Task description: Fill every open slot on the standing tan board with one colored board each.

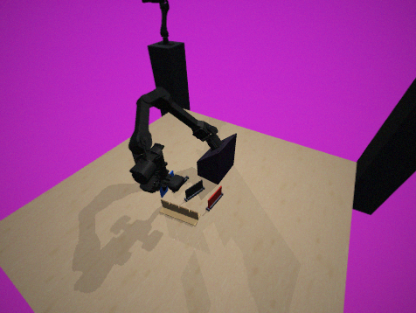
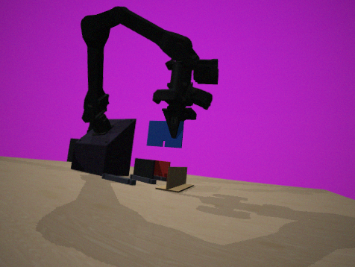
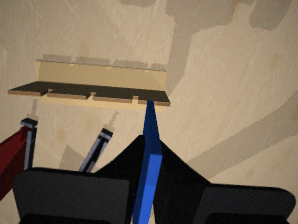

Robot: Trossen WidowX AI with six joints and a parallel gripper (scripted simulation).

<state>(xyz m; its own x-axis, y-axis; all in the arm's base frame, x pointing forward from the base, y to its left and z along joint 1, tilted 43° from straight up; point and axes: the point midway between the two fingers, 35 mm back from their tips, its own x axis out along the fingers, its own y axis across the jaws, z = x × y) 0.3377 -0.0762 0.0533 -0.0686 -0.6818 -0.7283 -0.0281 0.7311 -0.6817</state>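
We are gripping blue (image 1: 163,191) (image 2: 155,133) (image 3: 152,162) in the tool (image 1: 165,179) (image 2: 174,136) (image 3: 147,141), notch down | blue is hanging above the table (image 1: 245,262) (image 2: 149,239) (image 3: 240,100) | tan board (image 1: 180,210) (image 2: 177,178) (image 3: 115,95) is showing three open slots | black (image 1: 194,191) (image 2: 144,168) and red (image 1: 214,198) (image 2: 162,168) (image 3: 11,152) are waiting in holders

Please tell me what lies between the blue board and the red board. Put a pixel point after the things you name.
In the top view, the black board (image 1: 194,191) (image 2: 144,168) (image 3: 94,156) appears between the blue board (image 1: 163,191) (image 2: 156,133) (image 3: 151,150) and the red board (image 1: 214,198) (image 2: 162,168) (image 3: 10,154).

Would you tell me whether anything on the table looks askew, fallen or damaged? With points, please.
Nothing stands out: the tan board (image 1: 179,212) (image 2: 177,178) (image 3: 100,93) stands upright, and the black board (image 1: 194,191) (image 2: 144,168) and red board (image 1: 215,198) (image 2: 162,168) (image 3: 11,159) stand in their holders, with no visible damage.
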